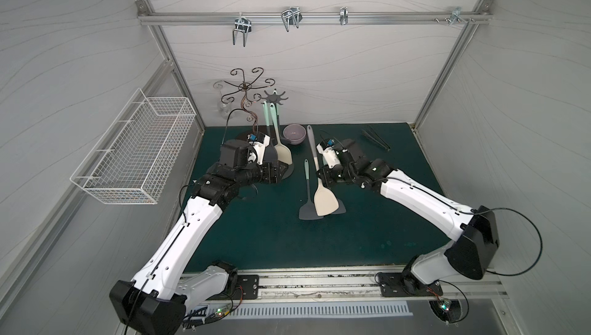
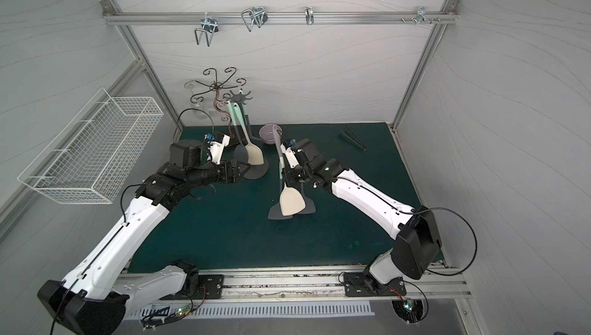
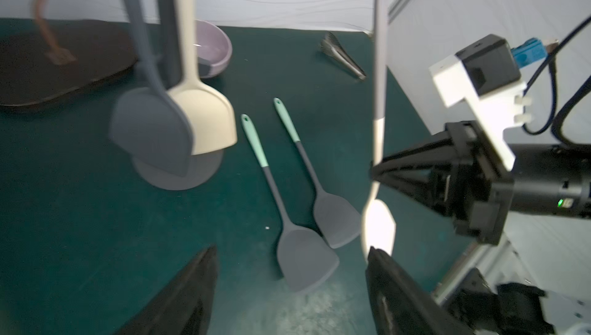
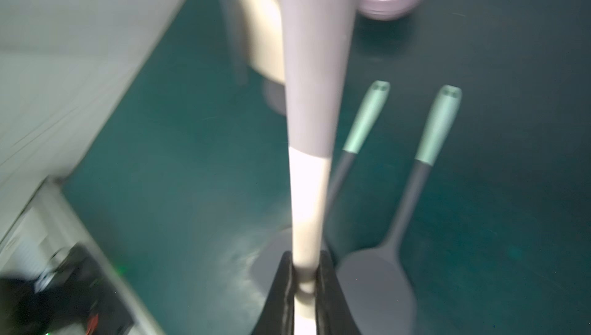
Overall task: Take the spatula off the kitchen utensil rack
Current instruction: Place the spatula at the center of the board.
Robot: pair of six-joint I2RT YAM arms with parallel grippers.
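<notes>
Your right gripper [image 4: 305, 272] is clamping the spatula [image 4: 315, 93] at its thin cream neck, holding it upright above the mat. It is probably handling light and slightly bendy. Your left gripper [image 3: 291, 248] is gaping, empty, beside the kitchen utensil rack [image 1: 275, 97], which is carrying 3 more.

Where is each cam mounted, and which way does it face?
Top views: stereo pair mounted high, facing down and toward the back wall; left arm and right arm in full, left gripper open near the kitchen utensil rack, right gripper shut on the cream spatula.
Left wrist: looks past its own fingers across the mat at the right gripper.
Right wrist: looks along its own fingers up the cream spatula.
Shared by both wrist views: two grey spatulas on the mat, purple bowl.
</notes>
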